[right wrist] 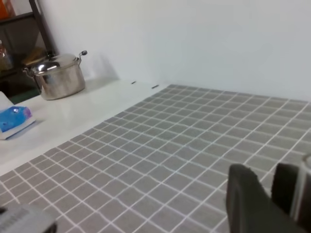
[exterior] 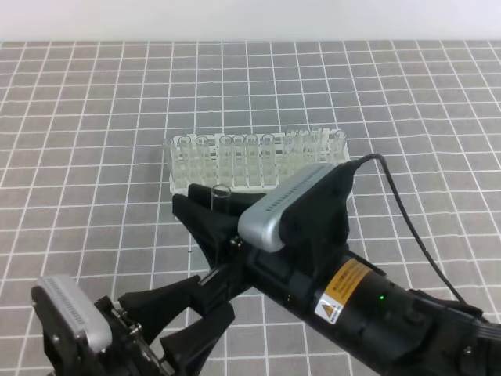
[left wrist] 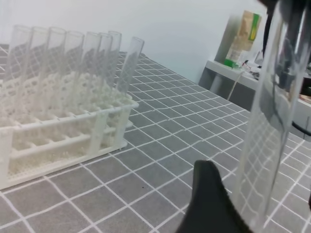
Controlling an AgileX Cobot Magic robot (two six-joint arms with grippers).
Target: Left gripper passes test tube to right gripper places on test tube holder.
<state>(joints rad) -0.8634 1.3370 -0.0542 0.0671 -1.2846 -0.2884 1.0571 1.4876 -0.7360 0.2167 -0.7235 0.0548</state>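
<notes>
Test tube point(exterior: 221, 194) is standing at frame centre, seemingly pinched by the right gripper point(exterior: 205, 215); left gripper point(exterior: 192, 309) is gaping, risking slippage.

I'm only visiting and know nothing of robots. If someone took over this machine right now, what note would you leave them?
Left gripper: open, holding nothing, low and just behind the right one.
Right gripper: appears shut on the test tube, held roughly upright a little in front of the test tube holder.
Holder: stands on the tiled surface with a row of other clear tubes already in it.
Done: the handover looks complete.
Left: carry the tube over the holder, lower it into a free hole, and release.
</notes>
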